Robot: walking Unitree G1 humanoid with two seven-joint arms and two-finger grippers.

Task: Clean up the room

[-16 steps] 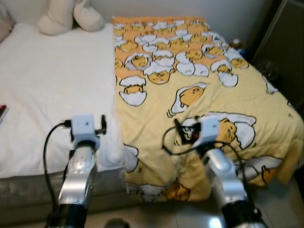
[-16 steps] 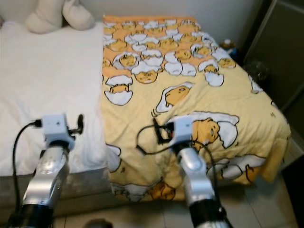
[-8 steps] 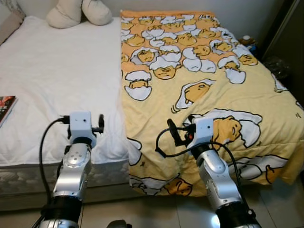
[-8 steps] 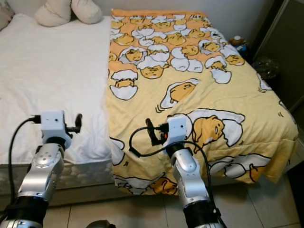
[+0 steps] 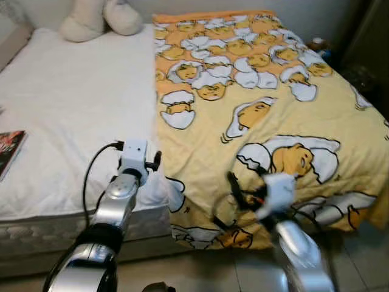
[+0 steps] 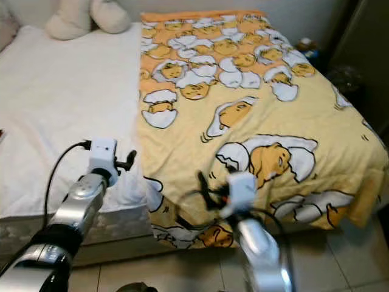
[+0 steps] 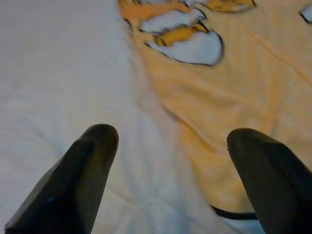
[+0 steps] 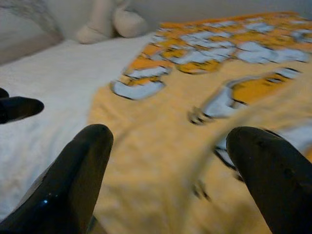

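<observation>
You had both arms raised toward the foot edge of the bed at this moment. The yellow blanket, printed with egg characters, covered the bed's right half from the head edge down and hung over the foot edge near the right corner, almost to the tiled floor. The white sheet lay bare on the left half, and the blanket's long edge ran roughly down the middle of the bed.

Your left gripper was over the foot edge right at that seam, its two black fingers spread wide apart with nothing between them; the wrist view showed white sheet under one finger and yellow blanket under the other. Your right gripper was further right, above the blanket near the foot edge, its fingers likewise spread and holding nothing. That arm looked blurred in the head views.

A cream plush toy sat at the head edge on the white side. A book with a dark red cover lay at the left edge of the bed. Small items sat beyond the far right corner, too blurred to name.
</observation>
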